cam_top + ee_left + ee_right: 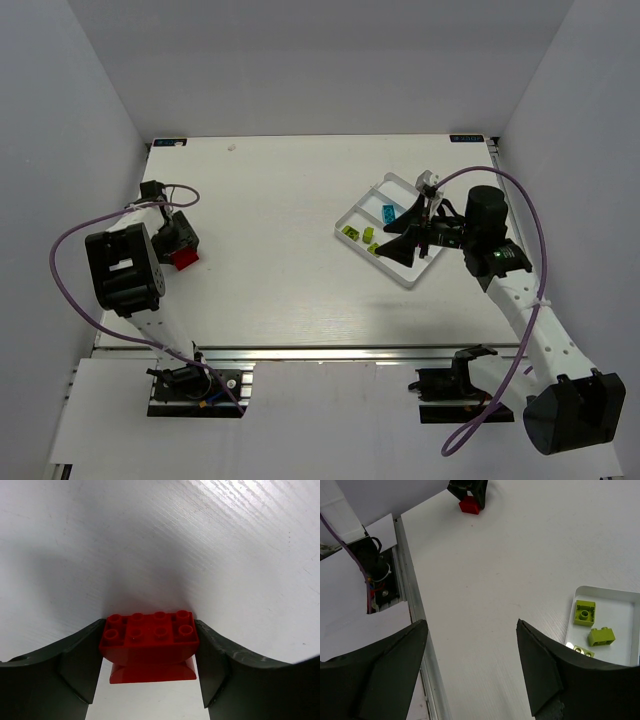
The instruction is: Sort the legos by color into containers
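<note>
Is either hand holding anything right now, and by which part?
The left hand grips the red lego by its two short ends; the right hand holds nothing.

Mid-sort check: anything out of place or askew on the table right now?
Only the red lego is outside the tray, far left on the table, pinched by the left tool. The tray sits skewed to the table edges; nothing looks spilled or damaged.

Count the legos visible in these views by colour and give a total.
Lime green legos: 3
Cyan blue lego: 1
Red lego: 1
Total: 5 visible
</note>
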You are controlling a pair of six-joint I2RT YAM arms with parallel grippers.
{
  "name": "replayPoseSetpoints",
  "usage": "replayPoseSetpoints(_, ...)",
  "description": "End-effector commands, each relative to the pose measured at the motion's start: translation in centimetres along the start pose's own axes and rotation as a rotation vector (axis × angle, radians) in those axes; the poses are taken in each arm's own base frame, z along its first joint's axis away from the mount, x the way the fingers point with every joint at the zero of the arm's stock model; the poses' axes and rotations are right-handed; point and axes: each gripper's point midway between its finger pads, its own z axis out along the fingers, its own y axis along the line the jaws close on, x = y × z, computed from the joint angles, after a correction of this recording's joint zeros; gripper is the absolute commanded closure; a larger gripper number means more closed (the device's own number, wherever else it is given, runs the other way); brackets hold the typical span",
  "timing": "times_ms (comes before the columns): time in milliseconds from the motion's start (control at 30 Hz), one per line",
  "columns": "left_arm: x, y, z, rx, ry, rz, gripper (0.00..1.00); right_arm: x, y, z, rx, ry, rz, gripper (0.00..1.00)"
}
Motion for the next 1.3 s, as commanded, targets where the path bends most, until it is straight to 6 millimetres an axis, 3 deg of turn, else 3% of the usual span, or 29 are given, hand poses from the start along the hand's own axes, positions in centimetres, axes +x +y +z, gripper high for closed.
replayPoseSetpoints(0,-1.3,0.0,0.1,0.000,-0.033,0.003,0.23,0.2,0.1,0.2,-0.016,0.003,-0.018,0.23)
replayPoseSetpoints(300,-1.9,0.2,-0.1,-0.015,-0.053,0.014,0.13,0.4,0.2,0.4,-0.031,0.010,-0.014,0.24)
replayPoseSetpoints(633,-2.7,0.4,-0.3,-0.022,-0.086,0.027,0.17,0.5,0.4,0.4,-0.044,0.012,-0.012,0.24)
replayPoseSetpoints(767,-2.7,0.2,-0.2,-0.011,-0.090,0.026,0.25,0.5,0.4,0.5,-0.048,0.014,-0.011,0.24)
replayPoseSetpoints(900,-2.5,-0.1,-0.1,0.006,-0.088,0.029,0.42,0.7,0.4,0.6,-0.050,0.018,-0.008,0.24)
replayPoseSetpoints(1067,-2.3,-0.7,-0.3,0.046,-0.086,0.028,0.57,0.7,0.4,0.6,-0.048,0.018,-0.006,0.24)
replayPoseSetpoints(1167,-2.8,-1.9,-1.3,0.095,-0.107,0.036,0.65,0.8,0.4,0.7,-0.051,0.022,-0.005,0.24)
replayPoseSetpoints(1267,-3.4,-4.5,-3.4,0.219,-0.132,0.045,0.71,1.0,0.4,0.9,-0.060,0.030,-0.006,0.23)
